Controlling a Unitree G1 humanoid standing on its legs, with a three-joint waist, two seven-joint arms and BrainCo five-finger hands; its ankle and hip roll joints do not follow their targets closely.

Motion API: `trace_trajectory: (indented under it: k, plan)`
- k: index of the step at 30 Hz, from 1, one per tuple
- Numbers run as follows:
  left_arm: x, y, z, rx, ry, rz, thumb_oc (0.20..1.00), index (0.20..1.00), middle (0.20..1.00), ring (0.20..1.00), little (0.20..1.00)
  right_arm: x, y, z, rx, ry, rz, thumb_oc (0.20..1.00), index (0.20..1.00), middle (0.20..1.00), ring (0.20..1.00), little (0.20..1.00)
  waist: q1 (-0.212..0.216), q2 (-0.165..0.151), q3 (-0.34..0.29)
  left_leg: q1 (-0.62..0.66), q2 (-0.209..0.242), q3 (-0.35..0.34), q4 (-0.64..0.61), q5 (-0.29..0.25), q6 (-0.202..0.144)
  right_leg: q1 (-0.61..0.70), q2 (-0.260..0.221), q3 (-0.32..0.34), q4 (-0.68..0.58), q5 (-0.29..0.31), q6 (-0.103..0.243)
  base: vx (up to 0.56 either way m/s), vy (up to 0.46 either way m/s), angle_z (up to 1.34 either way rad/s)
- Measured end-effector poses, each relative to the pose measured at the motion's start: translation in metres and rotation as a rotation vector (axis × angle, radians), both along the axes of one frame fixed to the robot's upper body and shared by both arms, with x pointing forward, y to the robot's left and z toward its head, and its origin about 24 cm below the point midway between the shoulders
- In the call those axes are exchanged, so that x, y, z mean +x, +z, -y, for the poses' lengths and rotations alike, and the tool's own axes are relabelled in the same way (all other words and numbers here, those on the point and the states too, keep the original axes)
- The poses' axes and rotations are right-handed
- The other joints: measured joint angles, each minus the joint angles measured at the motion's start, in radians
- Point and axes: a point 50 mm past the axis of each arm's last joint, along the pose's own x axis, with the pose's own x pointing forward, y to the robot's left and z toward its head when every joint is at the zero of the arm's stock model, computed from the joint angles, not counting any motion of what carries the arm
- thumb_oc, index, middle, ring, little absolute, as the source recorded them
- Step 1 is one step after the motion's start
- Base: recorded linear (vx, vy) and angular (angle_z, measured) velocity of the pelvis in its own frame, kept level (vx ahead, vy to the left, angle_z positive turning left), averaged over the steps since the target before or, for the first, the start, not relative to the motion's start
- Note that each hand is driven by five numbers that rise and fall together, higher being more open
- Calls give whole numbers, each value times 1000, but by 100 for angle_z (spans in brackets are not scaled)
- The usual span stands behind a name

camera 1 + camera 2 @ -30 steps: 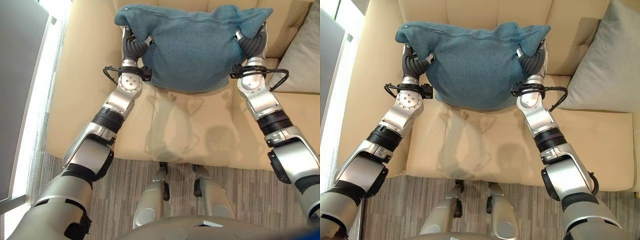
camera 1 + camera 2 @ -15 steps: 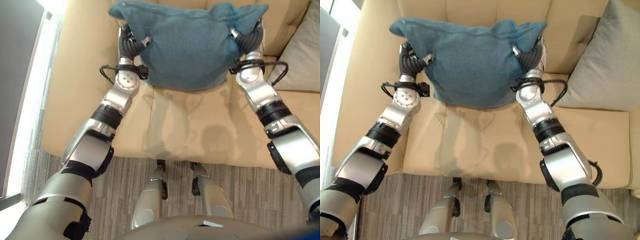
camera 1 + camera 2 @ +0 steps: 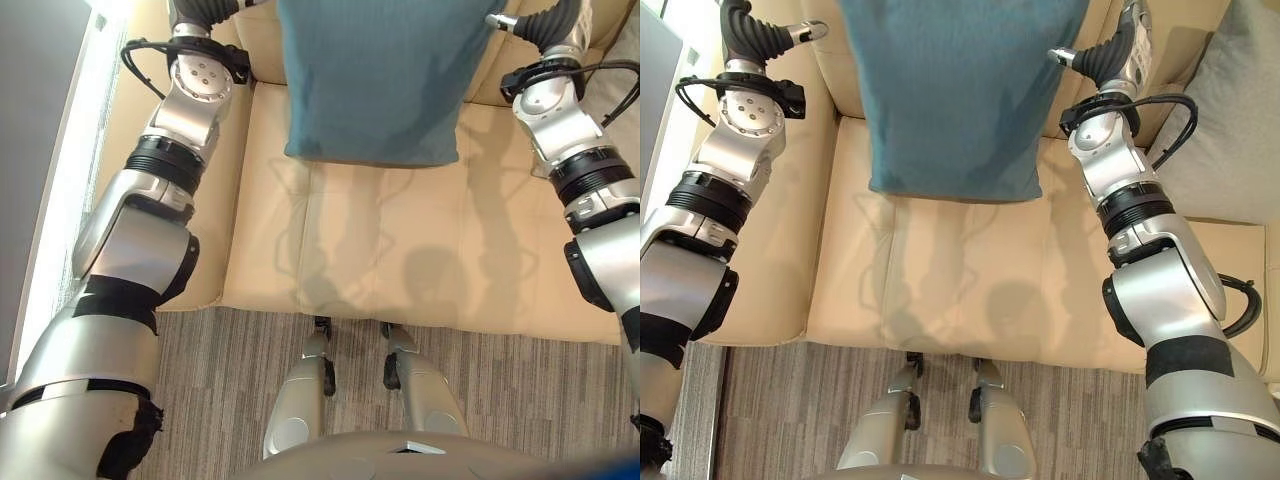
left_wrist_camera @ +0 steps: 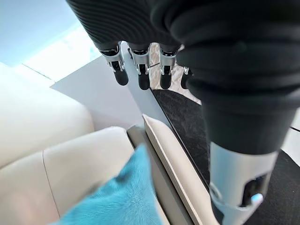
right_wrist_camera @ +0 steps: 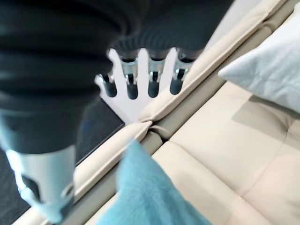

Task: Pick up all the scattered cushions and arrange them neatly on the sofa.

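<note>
Both eye views look steeply down from the robot's head onto the beige sofa (image 3: pixel 380 250) seat, the floor strip at 6 o'clock and the backrest toward 12. They share the seat and the teal cushion (image 3: pixel 950 90); the right eye view sits slightly further toward 3 o'clock, taking in more of the grey cushion (image 3: pixel 1240 110). Each wrist view looks from very close along its own robot hand, left (image 4: pixel 140 75) and right (image 5: pixel 140 79), past the fingertips to the sofa back and a teal corner.

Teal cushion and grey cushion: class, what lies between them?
In the right eye view, the right hand and its arm, with beige sofa beneath, separate the teal cushion from the grey cushion.
</note>
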Motion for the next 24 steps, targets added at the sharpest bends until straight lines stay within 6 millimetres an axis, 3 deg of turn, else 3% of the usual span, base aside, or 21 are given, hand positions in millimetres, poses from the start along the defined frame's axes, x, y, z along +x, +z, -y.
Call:
trace_trajectory:
  k: [1,3,6,9,10,12,13,15,17,22,24]
  plan:
    - [-3,0,2,1,-23,19,1000,1000,1000,1000,1000,-3,0,4,28,0,19,1000,1000,1000,1000,1000,1,0,0,1,0,-3,0,0,0,2,0,0,0,0,0,64,10,5]
    - [-23,-28,3,-46,-113,58,1000,1000,1000,1000,1000,-19,-27,9,134,60,70,1000,1000,1000,1000,1000,-1,0,0,37,-1,-6,-2,0,0,38,-1,0,0,-1,2,65,9,3]
    - [-38,-66,-4,-93,-115,28,1000,1000,1000,1000,1000,-34,-65,21,186,60,33,1000,1000,1000,1000,1000,1,-2,-3,66,-2,-7,-2,-3,-4,66,-3,0,0,-10,10,61,-5,-1]
    - [-71,-121,-12,-217,-118,-19,1000,1000,1000,1000,1000,-65,-124,46,286,3,-49,1000,1000,1000,1000,1000,4,-4,-4,100,-1,-8,-3,-11,-14,103,-2,1,0,-24,15,69,2,2]
    - [-88,-150,-18,-284,-95,-72,1000,1000,1000,1000,1000,-80,-150,47,342,-1,-89,1000,1000,1000,1000,1000,4,-5,-4,123,1,-8,-3,-18,-22,125,-1,1,0,-28,18,88,-1,-2]
    - [-107,-188,-24,-325,-55,-179,1000,1000,1000,1000,1000,-99,-187,49,361,-22,-191,1000,1000,1000,1000,1000,5,-7,-8,149,5,-10,-3,-40,-25,147,3,3,0,-37,11,92,-5,-7]
    - [-118,-198,-26,-345,-57,-200,1000,1000,1000,1000,1000,-109,-193,47,368,-7,-194,1000,1000,1000,1000,1000,5,-8,-12,152,5,-10,-4,-46,-27,149,3,5,-1,-38,10,84,-9,-5]
    - [-165,-259,-41,-354,10,-424,1000,1000,1000,1000,1000,-150,-247,59,311,-50,-407,1000,1000,1000,1000,1000,8,-10,-20,226,5,-9,-4,-57,-18,223,3,5,-1,-52,11,57,-6,-1]
    - [-196,-303,-52,-368,77,-630,1000,1000,1000,1000,1000,-173,-278,68,286,-88,-558,1000,1000,1000,1000,1000,8,-10,-52,255,5,-8,-4,-67,-12,252,3,5,-1,-61,9,0,0,0]
    - [-230,-360,-57,-317,112,-947,1000,1000,1000,1000,1000,-188,-315,69,229,-68,-785,1000,1000,1000,1000,1000,8,-12,-78,321,5,-5,-4,-68,1,317,3,7,-6,-62,11,-27,4,-1]
    - [-250,-392,-54,-271,106,-1136,1000,1000,1000,1000,1000,-200,-341,67,195,-54,-933,1000,1000,1000,1000,1000,8,-10,-108,343,6,-3,-4,-75,0,338,3,7,-6,-65,10,-40,-4,-3]
